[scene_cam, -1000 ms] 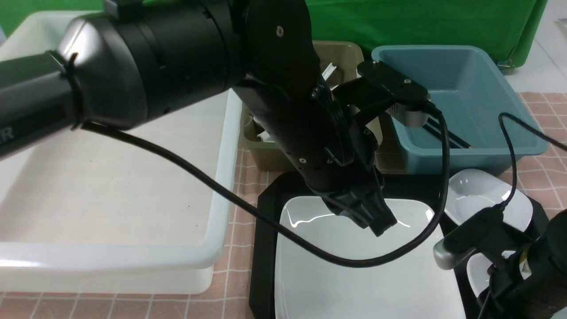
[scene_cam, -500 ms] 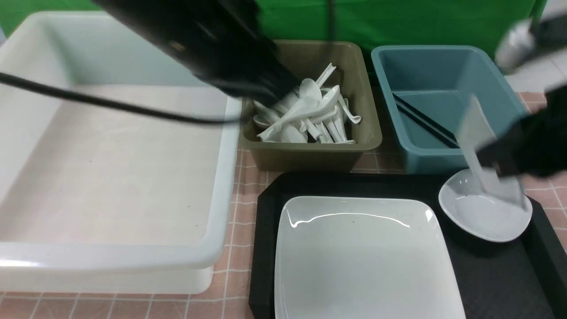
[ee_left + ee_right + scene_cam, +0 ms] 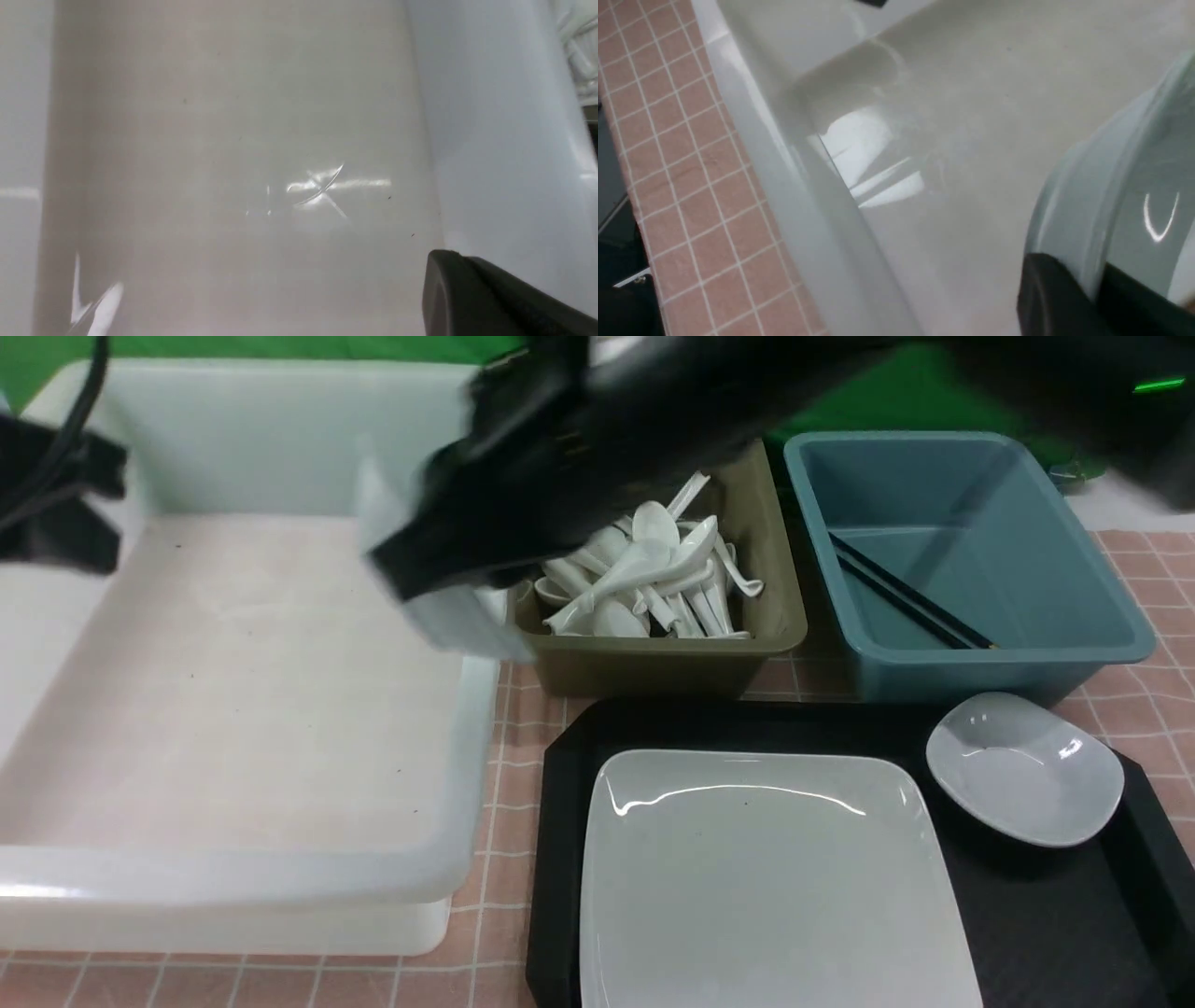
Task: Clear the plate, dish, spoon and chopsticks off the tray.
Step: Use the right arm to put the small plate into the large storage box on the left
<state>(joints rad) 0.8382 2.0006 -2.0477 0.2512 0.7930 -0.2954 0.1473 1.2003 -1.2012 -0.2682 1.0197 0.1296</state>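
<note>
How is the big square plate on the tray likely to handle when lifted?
The plate looks glossy, with sharp highlights, so it would probably be slippery to pinch. It lies flat on the tray, so getting under its edge seems awkward. Being wide and stiff-looking, it may tilt heavily if held by one edge.

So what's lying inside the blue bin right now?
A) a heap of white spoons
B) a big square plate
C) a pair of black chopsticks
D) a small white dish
C: the black chopsticks lie slanted across the floor of the blue bin, while the white spoons are piled in the olive bin beside it.
</note>
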